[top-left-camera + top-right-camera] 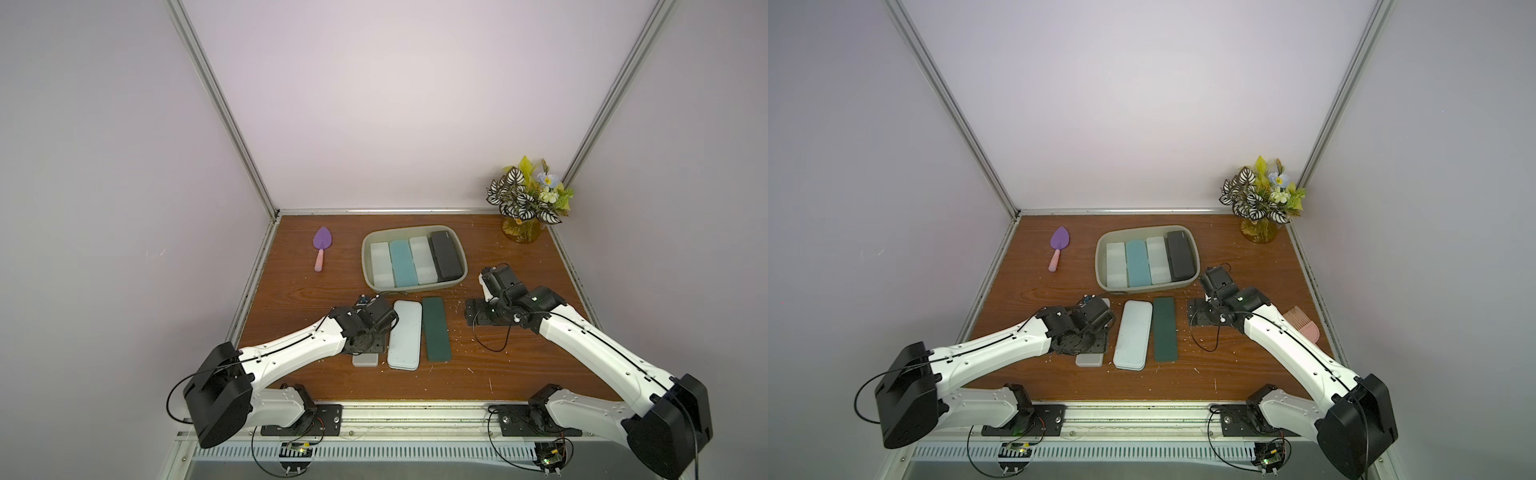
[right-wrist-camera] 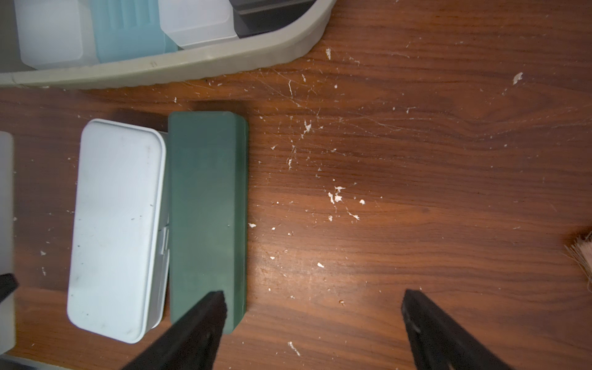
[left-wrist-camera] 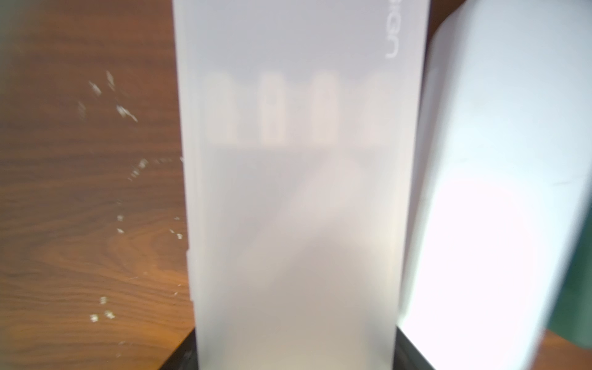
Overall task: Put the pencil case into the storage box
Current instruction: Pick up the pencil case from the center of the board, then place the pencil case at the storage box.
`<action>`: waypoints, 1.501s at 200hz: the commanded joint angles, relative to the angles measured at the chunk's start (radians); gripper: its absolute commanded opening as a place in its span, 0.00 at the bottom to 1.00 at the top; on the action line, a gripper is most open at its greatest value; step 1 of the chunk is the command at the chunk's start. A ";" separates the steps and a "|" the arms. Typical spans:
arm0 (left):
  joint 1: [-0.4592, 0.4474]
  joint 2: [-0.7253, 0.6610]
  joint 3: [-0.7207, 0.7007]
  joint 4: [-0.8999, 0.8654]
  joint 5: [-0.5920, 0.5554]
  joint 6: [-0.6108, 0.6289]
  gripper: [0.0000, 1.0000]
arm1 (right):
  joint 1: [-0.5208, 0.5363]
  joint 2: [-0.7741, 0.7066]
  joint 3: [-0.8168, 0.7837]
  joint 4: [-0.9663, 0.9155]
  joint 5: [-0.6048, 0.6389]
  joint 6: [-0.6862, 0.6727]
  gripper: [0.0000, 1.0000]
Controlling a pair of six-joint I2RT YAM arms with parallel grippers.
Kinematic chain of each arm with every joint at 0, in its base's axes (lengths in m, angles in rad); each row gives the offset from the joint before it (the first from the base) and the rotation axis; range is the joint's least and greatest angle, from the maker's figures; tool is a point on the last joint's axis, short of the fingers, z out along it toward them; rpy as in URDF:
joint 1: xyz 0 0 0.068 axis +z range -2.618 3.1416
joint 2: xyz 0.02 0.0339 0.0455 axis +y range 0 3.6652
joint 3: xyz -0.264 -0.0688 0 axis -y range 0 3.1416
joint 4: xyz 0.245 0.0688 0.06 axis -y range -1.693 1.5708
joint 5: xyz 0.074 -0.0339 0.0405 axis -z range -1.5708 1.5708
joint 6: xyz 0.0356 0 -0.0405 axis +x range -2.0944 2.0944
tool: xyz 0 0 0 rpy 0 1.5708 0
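Frosted pencil case (image 3: 298, 192) is near the storage box (image 1: 366, 257), held by the left gripper (image 1: 376, 320). Right gripper (image 2: 314, 294) stands released. Four cases (image 1: 403, 262) fill the box floor, so a fifth may sit crooked and slide out over the rim.

Box (image 1: 368, 266): one.
Cases in box: four.
White cases (image 1: 381, 262) (image 1: 422, 259): two.
Blue case (image 1: 403, 264): one.
Black case (image 1: 445, 254): one.
Cases on tabletop (image 1: 478, 374): two.
Frosted case (image 3: 298, 192) in left gripper: one.
Pale case (image 1: 405, 334): one.
Green case (image 1: 435, 328): one.
Cases in all: seven.
Trowel (image 1: 321, 247): one.
Brush (image 1: 1302, 328): one.
Vase of flowers (image 1: 521, 232): one.
Arms: two, left arm (image 1: 291, 345) and right arm (image 1: 582, 345).
White flecks (image 2: 334, 195) on tabletop: too many to count.
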 commanded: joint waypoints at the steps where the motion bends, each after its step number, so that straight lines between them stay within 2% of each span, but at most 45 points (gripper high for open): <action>1: 0.022 -0.029 0.120 -0.118 -0.071 0.047 0.67 | 0.006 -0.013 0.049 0.001 -0.007 -0.010 0.93; 40: 0.128 0.085 0.375 -0.138 -0.103 0.173 0.67 | 0.006 -0.007 0.047 0.012 -0.009 -0.019 0.93; 90: 0.189 0.459 0.815 -0.137 -0.145 0.295 0.68 | 0.004 -0.007 0.045 0.025 -0.008 -0.034 0.93; 131: 0.248 0.689 1.040 -0.137 -0.148 0.337 0.68 | 0.004 -0.025 0.052 0.026 -0.005 -0.040 0.94; 155: 0.273 0.774 1.094 -0.137 -0.147 0.345 0.68 | 0.004 -0.020 0.050 0.024 -0.005 -0.049 0.94; 205: 0.314 0.882 1.117 -0.132 -0.128 0.351 0.68 | 0.004 -0.002 0.043 0.035 -0.007 -0.054 0.94; 300: 0.383 0.951 1.086 -0.075 -0.069 0.365 0.69 | 0.004 0.004 0.017 0.043 -0.006 -0.040 0.94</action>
